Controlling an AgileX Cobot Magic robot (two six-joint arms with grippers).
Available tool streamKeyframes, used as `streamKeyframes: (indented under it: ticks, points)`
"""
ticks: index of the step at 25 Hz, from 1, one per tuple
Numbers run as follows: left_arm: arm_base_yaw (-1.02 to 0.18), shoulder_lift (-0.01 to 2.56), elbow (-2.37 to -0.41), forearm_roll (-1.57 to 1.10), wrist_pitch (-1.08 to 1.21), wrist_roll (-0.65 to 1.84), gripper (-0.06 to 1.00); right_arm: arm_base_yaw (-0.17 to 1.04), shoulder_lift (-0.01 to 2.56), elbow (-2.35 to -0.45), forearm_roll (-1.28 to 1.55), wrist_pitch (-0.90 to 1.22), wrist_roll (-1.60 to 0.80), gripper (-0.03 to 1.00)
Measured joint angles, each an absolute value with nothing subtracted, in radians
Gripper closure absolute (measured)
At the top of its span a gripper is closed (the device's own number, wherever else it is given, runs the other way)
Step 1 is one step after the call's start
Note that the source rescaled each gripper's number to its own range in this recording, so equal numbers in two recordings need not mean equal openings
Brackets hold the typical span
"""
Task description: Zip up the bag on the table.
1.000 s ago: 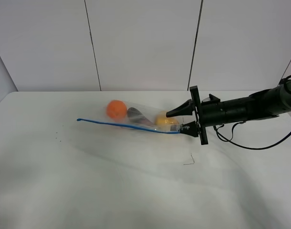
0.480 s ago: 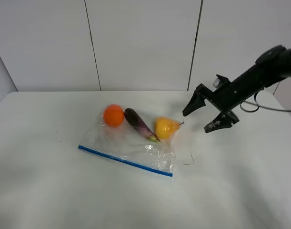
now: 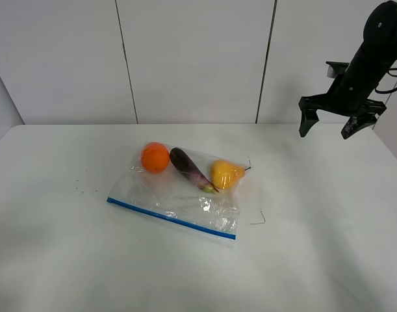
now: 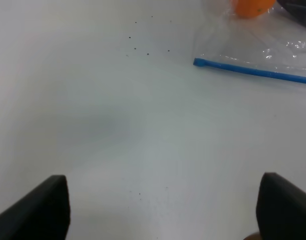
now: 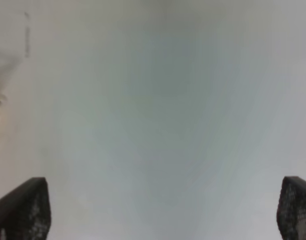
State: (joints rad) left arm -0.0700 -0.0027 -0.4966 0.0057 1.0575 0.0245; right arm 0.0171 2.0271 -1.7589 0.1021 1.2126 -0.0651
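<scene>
Two end effectors are showing, each with its fingers spread wide apart and gripping nothing. The right end effector (image 3: 335, 122) is hanging in the air above the far right part of the bench (image 3: 315, 260), its two dark fingers (image 3: 305, 123) pointing down. The bag (image 3: 182, 198) is lying flat on the bench well apart from it, down and toward the arm's left. Inside the clear plastic, an orange (image 3: 155, 157), a dark eggplant (image 3: 190, 169) and a yellow pear (image 3: 225, 174) are sitting in a row along the edge nearest the wall, the eggplant's tip touching the pear. The blue zip strip (image 3: 171, 219) is running along the opposite, nearer edge, slanting across the bench.

In the right wrist view the right end effector (image 5: 163, 210) is framing only a blurred pale surface, probably the bench, with its fingertips (image 5: 23, 207) showing at the edges.

The left end effector (image 4: 160, 210) is hovering over bare bench, with its fingertips (image 4: 40, 205) wide apart. Ahead of it and off to one side, one end of the zip strip (image 4: 250, 71) and the crinkled corner of the bag (image 4: 263, 47) are lying on the bench, with the orange (image 4: 252, 6) just beyond. Several small dark specks (image 4: 142, 47) are dotting the bench (image 4: 117, 130) near that corner.
</scene>
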Motion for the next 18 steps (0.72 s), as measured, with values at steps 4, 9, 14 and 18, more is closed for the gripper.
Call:
streamKeyframes:
  ticks: [4, 9, 14, 18]
  points:
    - [-0.070, -0.003, -0.497, 0.006, 1.058, 0.025, -0.06, 0.017, 2.012, -1.706, 0.097, 1.213, -0.062, -0.03]
    - [-0.070, -0.003, -0.497, 0.006, 1.058, 0.025, -0.06, 0.017, 1.883, -1.520, 0.097, 1.213, -0.062, -0.03]
    - [-0.070, -0.003, -0.497, 0.006, 1.058, 0.025, -0.06, 0.017, 1.644, -1.252, 0.096, 1.213, -0.062, -0.03]
    - [-0.070, -0.003, -0.497, 0.006, 1.058, 0.025, -0.06, 0.017, 1.399, -1.011, 0.089, 1.213, -0.062, -0.03]
